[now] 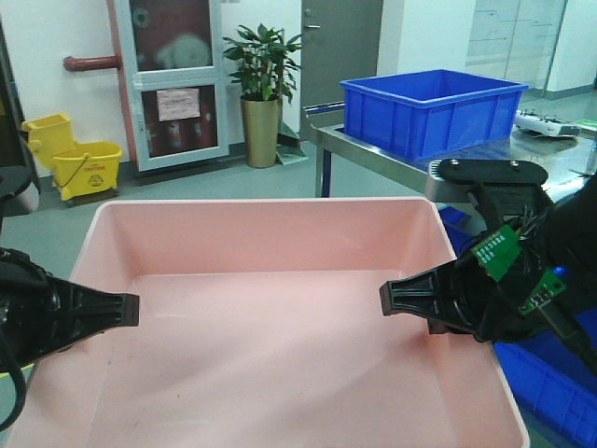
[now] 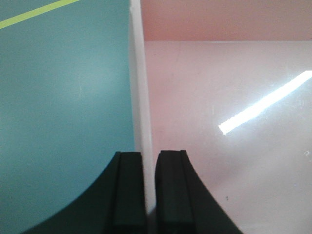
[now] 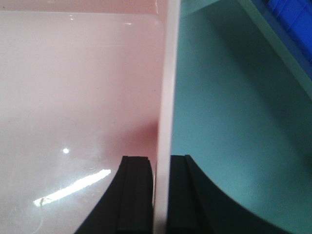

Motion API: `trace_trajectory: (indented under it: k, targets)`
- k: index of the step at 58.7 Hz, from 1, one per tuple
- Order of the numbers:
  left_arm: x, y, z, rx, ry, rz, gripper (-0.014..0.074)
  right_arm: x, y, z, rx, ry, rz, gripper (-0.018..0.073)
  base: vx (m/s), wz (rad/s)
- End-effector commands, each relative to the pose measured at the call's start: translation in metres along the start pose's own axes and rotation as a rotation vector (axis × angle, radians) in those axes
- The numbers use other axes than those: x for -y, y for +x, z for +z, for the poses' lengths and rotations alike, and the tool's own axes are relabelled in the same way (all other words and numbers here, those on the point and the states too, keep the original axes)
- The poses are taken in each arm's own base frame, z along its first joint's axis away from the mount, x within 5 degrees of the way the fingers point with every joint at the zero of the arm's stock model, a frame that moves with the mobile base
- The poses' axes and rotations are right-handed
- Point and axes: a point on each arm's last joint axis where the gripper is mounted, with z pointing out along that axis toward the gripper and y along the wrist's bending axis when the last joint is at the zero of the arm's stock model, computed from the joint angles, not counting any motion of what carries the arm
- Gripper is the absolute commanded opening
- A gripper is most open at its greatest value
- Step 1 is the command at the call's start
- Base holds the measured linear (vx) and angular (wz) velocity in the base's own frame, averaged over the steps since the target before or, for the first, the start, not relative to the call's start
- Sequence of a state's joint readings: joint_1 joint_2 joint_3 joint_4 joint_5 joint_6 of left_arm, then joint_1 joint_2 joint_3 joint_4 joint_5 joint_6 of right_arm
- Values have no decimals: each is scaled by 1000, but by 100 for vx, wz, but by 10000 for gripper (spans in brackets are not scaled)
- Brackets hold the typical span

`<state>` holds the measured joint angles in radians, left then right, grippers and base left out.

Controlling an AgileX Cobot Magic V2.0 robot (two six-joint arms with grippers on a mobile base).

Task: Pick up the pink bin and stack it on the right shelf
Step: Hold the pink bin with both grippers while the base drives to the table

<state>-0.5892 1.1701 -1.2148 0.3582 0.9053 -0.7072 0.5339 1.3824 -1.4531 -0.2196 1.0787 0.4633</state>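
The left gripper [image 2: 150, 158] is clamped with black ribbed fingers [image 2: 129, 195] on the left wall of the pink bin [image 1: 280, 355]. The right gripper [image 3: 160, 163] pinches the opposite wall likewise, so the smooth, glossy tub with its pale rolled rim spans the gap between them. Teal floor [image 2: 63, 107] lies outside each wall. Beyond the right gripper, a ribbed blue crate [image 1: 429, 107] sits on the metal shelf [image 1: 373, 149]. Past the left gripper stands a yellow mop bucket [image 1: 79, 159]; a paper notice [image 1: 177, 105] there is too small to read.
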Motion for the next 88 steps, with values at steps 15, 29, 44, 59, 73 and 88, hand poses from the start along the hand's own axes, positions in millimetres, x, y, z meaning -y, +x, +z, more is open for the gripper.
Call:
trace_trajectory:
  k: [15, 29, 44, 59, 73, 88]
  targets:
    - [5, -13, -14, 118, 67, 8, 111, 3, -12, -19, 131, -15, -20, 74, 42, -15]
    - [5, -13, -14, 118, 67, 8, 111, 3, -12, -19, 131, -15, -20, 74, 42, -10]
    - [5, -13, -14, 118, 67, 8, 111, 3, -12, -19, 131, -15, -20, 74, 39, -12]
    - [5, -13, -14, 118, 67, 8, 111, 3, -12, -19, 131, -15, -20, 74, 37, -29]
    - [5, -13, -14, 118, 66, 8, 111, 3, -12, -19, 131, -15, -20, 74, 35, -56]
    - [4, -13, -14, 121, 63, 12, 111, 3, -12, -19, 131, -15, -20, 74, 30, -71]
